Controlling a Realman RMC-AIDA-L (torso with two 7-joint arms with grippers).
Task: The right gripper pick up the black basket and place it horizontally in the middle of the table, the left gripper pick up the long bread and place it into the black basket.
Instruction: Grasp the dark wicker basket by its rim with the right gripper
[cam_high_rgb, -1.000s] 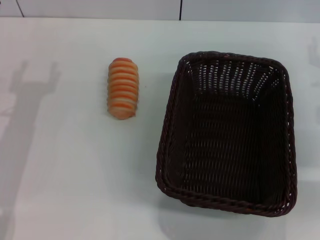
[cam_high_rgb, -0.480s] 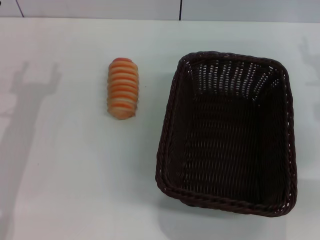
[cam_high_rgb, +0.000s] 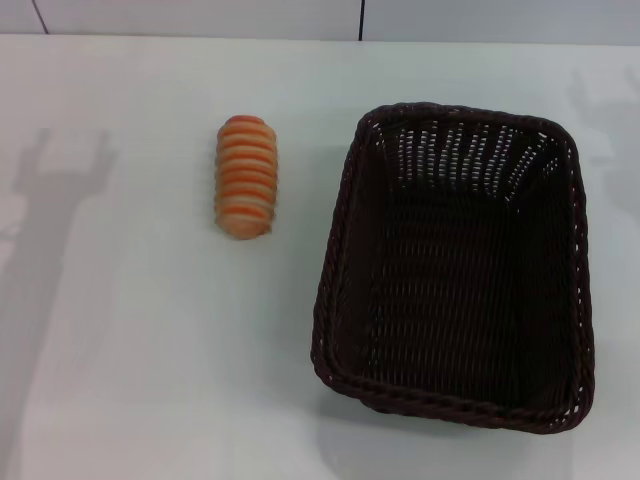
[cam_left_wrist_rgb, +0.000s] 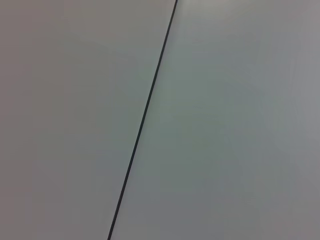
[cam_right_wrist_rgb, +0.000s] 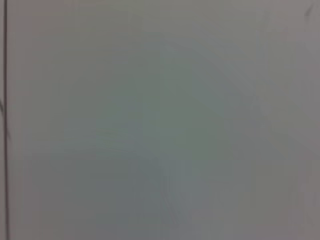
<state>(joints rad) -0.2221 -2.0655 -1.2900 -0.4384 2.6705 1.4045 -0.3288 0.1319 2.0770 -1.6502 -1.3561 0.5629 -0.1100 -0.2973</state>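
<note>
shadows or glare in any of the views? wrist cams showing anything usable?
Head view: soft arm-shaped shadow on the table at its left, fainter one top right; no glare on the long bread or black basket. Left wrist view: plain grey surface with one dark seam. Right wrist view: featureless grey, a seam at one edge.

No writing to read anywhere: the long bread (cam_high_rgb: 246, 177), the black basket (cam_high_rgb: 455, 265) and the table (cam_high_rgb: 150, 350) carry no label, brand, number or sign.
</note>
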